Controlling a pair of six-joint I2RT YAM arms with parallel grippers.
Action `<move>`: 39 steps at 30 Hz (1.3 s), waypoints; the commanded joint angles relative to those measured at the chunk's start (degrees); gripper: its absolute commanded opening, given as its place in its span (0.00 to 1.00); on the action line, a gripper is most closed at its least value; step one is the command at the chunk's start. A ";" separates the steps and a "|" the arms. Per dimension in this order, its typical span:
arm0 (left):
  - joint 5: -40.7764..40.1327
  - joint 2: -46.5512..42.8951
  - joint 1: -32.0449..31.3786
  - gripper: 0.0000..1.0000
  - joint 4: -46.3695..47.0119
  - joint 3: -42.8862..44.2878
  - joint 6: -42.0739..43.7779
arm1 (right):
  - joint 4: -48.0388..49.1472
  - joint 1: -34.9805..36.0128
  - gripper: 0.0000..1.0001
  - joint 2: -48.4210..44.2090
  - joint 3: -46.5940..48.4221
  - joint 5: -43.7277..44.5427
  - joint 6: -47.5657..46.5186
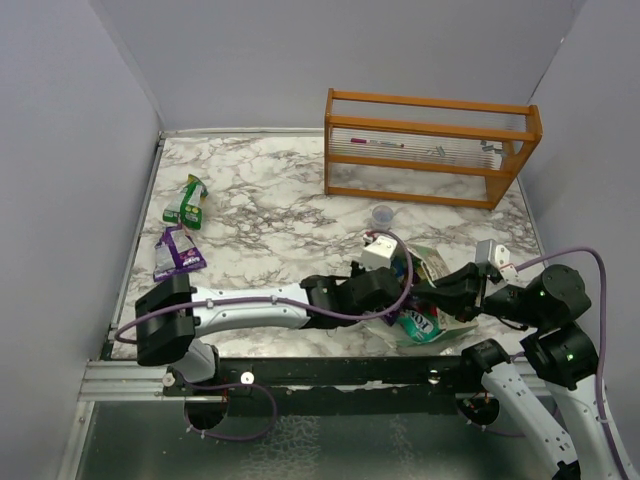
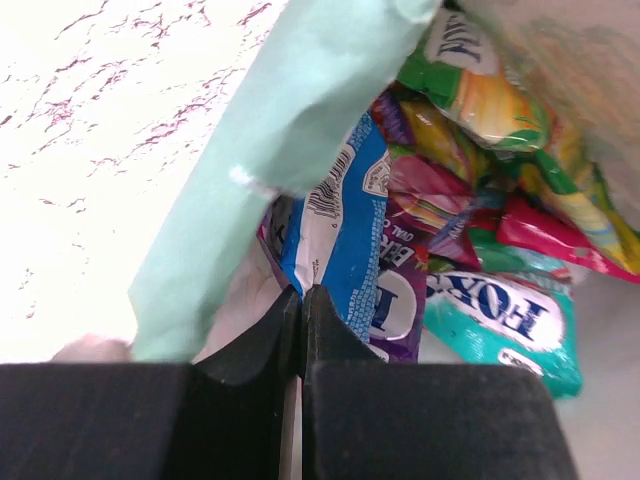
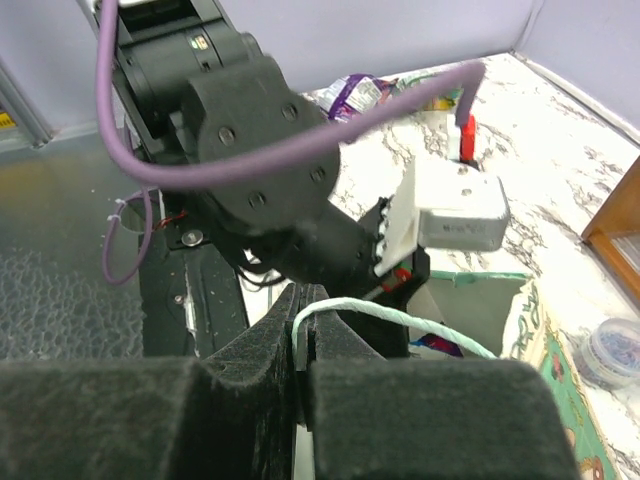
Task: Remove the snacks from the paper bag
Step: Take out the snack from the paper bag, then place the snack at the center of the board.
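The pale mint paper bag (image 1: 432, 266) stands upright near the table's front edge, its mouth facing up. My left gripper (image 1: 378, 288) reaches into the mouth. In the left wrist view the gripper (image 2: 301, 298) is shut on the lower edge of a blue packet (image 2: 345, 225), with purple (image 2: 408, 300), teal (image 2: 505, 318), red (image 2: 550, 238) and green-yellow (image 2: 482, 95) packets behind it and the bag's wall (image 2: 270, 150) beside it. My right gripper (image 1: 450, 297) (image 3: 302, 300) is shut on the bag's white string handle (image 3: 400, 319). A green packet (image 1: 187, 200) and a purple packet (image 1: 178, 252) lie out at the left.
An orange wooden rack (image 1: 430, 145) stands at the back right. A small clear cup (image 1: 382, 214) sits just in front of it, behind the bag. The left arm's wrist (image 3: 250, 170) fills the right wrist view close to my right fingers. Grey walls enclose the table.
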 commanded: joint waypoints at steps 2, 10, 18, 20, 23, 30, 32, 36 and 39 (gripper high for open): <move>4.56 -9.33 -0.43 0.00 5.62 -2.35 -0.03 | 1.27 0.47 0.02 -0.27 0.42 1.62 -0.22; 9.59 -21.62 -0.45 0.00 8.83 -3.80 3.67 | 0.94 0.47 0.02 0.03 0.44 2.42 -0.22; 8.15 -33.35 -0.43 0.00 3.24 -3.53 6.16 | 0.74 0.47 0.02 -0.01 0.55 3.27 -0.17; 7.68 -36.43 -0.47 0.00 0.82 -3.73 7.00 | 0.72 0.47 0.02 0.07 0.54 3.28 -0.14; 4.52 -40.47 -0.44 0.00 -5.75 -3.25 6.64 | 0.78 0.47 0.02 0.23 0.46 3.19 -0.13; -12.13 -47.72 -0.43 0.00 -27.16 -2.73 -3.41 | 0.93 0.47 0.02 0.49 0.46 3.19 -0.03; -14.77 -47.63 -0.45 0.00 -32.42 -2.96 -6.30 | 0.92 0.47 0.02 0.62 0.45 3.18 -0.02; -16.79 -44.11 -0.44 0.00 -37.68 -4.28 -9.54 | 1.02 0.56 0.02 1.00 0.47 3.06 -0.04; -17.45 -39.73 -0.35 0.00 -38.94 -5.16 -10.53 | 1.01 0.54 0.02 1.19 0.45 3.01 -0.04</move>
